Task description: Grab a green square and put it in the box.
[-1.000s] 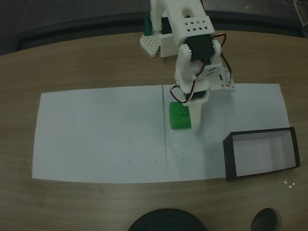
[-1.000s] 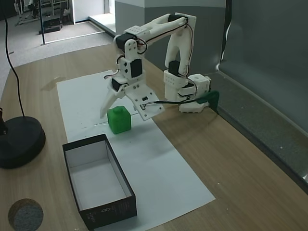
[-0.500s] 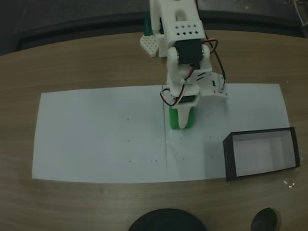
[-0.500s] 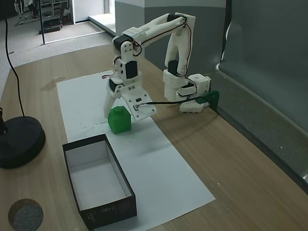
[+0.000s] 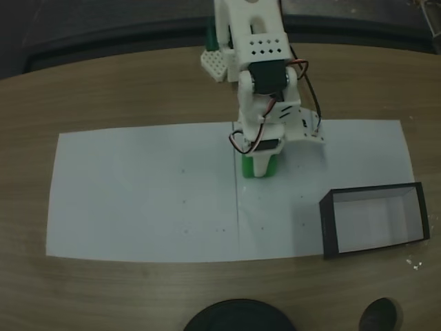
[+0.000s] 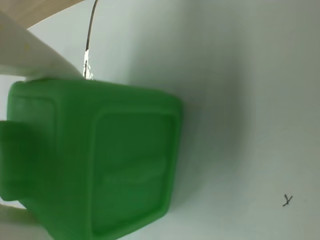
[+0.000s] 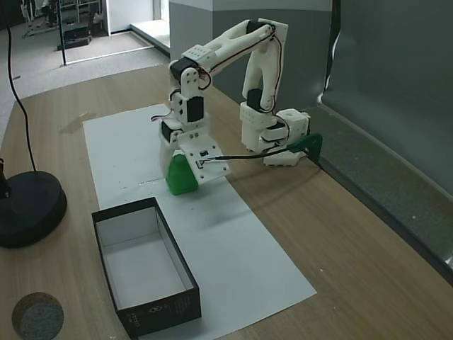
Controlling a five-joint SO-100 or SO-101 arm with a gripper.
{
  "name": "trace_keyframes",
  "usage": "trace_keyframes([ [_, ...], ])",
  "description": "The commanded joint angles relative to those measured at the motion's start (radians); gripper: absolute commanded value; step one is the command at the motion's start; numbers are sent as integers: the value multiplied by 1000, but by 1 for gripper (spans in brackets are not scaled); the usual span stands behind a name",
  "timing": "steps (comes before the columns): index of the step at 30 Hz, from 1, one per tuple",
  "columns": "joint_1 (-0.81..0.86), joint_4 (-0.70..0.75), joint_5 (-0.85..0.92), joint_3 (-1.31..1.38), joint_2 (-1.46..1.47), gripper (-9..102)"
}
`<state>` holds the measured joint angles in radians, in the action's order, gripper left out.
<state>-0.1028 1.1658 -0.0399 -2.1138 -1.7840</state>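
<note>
And the tool (image 7: 181, 172) has dropped over the green square (image 7: 181, 177) in the last second, fingers now closed in against its sides on the white paper (image 5: 138, 200), so the grasp looks made and the box (image 5: 375, 222), off right, waits empty.

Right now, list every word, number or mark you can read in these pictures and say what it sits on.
"y": a small handwritten mark on the white paper, seen in the wrist view; it could also be an x.
Pale print on the near end wall of the box: too small and blurred to read.
The green block has raised shapes moulded on its faces, but no letters can be made out.
</note>
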Motion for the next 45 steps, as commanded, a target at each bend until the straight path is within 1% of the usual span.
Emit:
trace_keyframes([
  [1, -11, 2, 3, 48, -9, 15],
  [4, -14, 17, 5, 112, -9, 14],
  [7, -14, 75, 5, 238, -11, 14],
  [10, -14, 212, 11, 425, -25, 15],
  [13, -37, 356, 58, 660, -14, 15],
  [15, -69, 403, 67, 804, -11, 15],
  [17, -120, 422, 67, 919, -8, 15],
  [21, -264, 407, 67, 1049, 8, 15],
  [25, -359, 367, 78, 1078, 48, 15],
  [30, -377, 247, 98, 1077, 132, 15],
  [37, -377, 129, 97, 1078, 295, 15],
  [41, -388, 80, 92, 1078, 356, 15],
  [45, -397, 71, 101, 1078, 410, 15],
])
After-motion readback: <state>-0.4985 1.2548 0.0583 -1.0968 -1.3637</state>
